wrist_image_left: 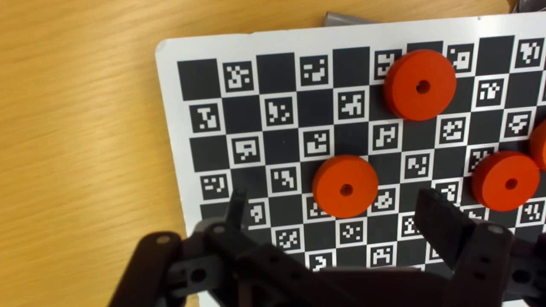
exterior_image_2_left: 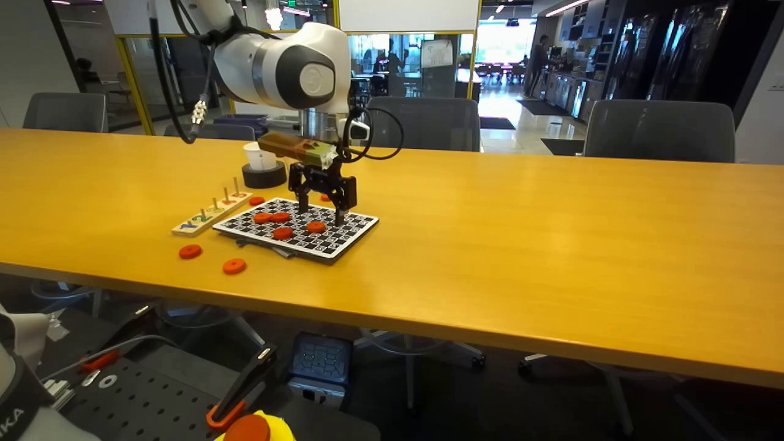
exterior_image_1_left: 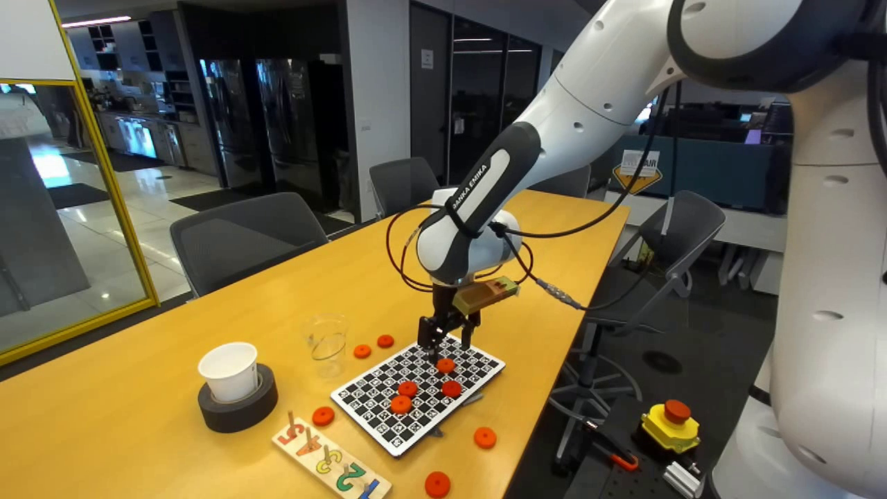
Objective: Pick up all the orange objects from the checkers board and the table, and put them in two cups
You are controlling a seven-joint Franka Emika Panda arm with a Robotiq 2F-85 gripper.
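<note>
1. And there's the gripper (exterior_image_2_left: 321,214), poised low over the checkers board (exterior_image_1_left: 374,391), its fingers (wrist_image_left: 441,219) spread wide with an orange piece (wrist_image_left: 345,186) sitting in the gap between them!
2. Tight quarters in the wrist view: bare checks show between that piece and either finger, so the piece looks clear of both. Whether either finger meets the board, I can't tell.
3. Just beyond the fingers, near the board's rim, lies a second orange piece (wrist_image_left: 420,85).
4. Outside the finger at the right of the wrist view, a third piece (wrist_image_left: 506,181) and a fourth piece (wrist_image_left: 539,147) crowd together, the fourth cut off at that view's edge.
5. Off the board now, onto the table (exterior_image_2_left: 520,245): in an exterior view a fifth piece (exterior_image_1_left: 386,341) lies nearer the gripper, a sixth piece (exterior_image_1_left: 362,351) just beside it, both between the gripper and the clear glass tumbler (exterior_image_1_left: 327,343), which stands upright.
6. Farther from the gripper than the tumbler, the white cup (exterior_image_1_left: 229,371) stands upright, a dark grey base (exterior_image_1_left: 235,418) at its foot.
7. Well apart from the gripper, a seventh piece (exterior_image_1_left: 323,416) rests between the board and the numbered peg strip (exterior_image_1_left: 336,470).
8. Over on the gripper's other side, away from the tumbler, an eighth piece (exterior_image_1_left: 485,437) and a ninth piece (exterior_image_1_left: 438,484) lie near the table's edge.
</note>
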